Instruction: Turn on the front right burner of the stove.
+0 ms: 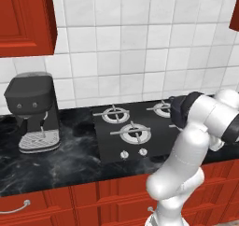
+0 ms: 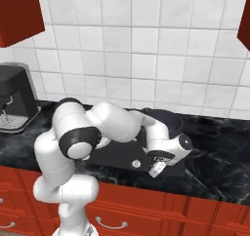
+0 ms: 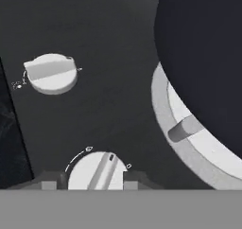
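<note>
We see the stove (image 1: 140, 131) set into the dark marble counter (image 1: 70, 159), right of a grey coffee machine (image 1: 33, 110) that the right base view cuts off at the left edge. In the left base view two left-hand burners and two silver knobs (image 1: 133, 152) at the front edge show plainly. The arm (image 1: 196, 127) covers the stove's right half there, so we cannot make out the front right burner from that side; only a sliver of the rear right ring shows by the elbow.

In the right base view the arm drapes over most of the stove (image 2: 122, 157). A dark round pan (image 2: 163, 118) sits on its right side, partly behind the forearm. The hand is low at the front edge; its fingers are hidden from us under the wrist.

In the hand view the gripper (image 3: 94, 178) is down on a knob (image 3: 97, 171). One finger tip (image 3: 49, 181) stands at one side of the knob and the other tip at the opposite side, with the knob's ridge between them. The tips sit right against its rim, but the bottom band cuts them off, so we cannot tell whether they squeeze it.

A second knob (image 3: 50, 73) lies farther off, well apart. The front right burner (image 3: 184, 143) shows as a pale ring with one grey prong, mostly covered by the pan's dark underside (image 3: 203, 57) and cut by the frame edge.
</note>
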Motion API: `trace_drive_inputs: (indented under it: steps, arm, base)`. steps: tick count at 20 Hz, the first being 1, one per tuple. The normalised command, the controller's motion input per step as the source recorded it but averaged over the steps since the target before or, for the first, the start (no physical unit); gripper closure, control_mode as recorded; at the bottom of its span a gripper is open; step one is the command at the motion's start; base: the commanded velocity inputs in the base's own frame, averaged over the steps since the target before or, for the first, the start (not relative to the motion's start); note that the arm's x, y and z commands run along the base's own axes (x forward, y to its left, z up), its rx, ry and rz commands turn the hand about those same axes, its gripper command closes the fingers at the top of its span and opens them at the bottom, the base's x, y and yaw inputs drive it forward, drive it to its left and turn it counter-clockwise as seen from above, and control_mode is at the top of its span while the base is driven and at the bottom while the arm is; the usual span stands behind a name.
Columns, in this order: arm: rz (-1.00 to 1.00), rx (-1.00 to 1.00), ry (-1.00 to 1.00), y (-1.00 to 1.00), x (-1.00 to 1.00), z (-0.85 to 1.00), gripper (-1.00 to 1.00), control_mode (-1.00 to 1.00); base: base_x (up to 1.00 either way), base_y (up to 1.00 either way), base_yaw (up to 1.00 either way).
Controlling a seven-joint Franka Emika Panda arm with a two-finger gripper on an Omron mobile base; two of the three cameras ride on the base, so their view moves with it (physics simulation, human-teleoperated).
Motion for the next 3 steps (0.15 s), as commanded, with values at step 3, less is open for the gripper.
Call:
trace_drive_inputs:
  steps: [3]
  arm:
    - [0.39,-0.08,-0.22,0.0,-0.02,-0.22,1.0,-1.0]
  base:
    - [0.0,0.0,0.0]
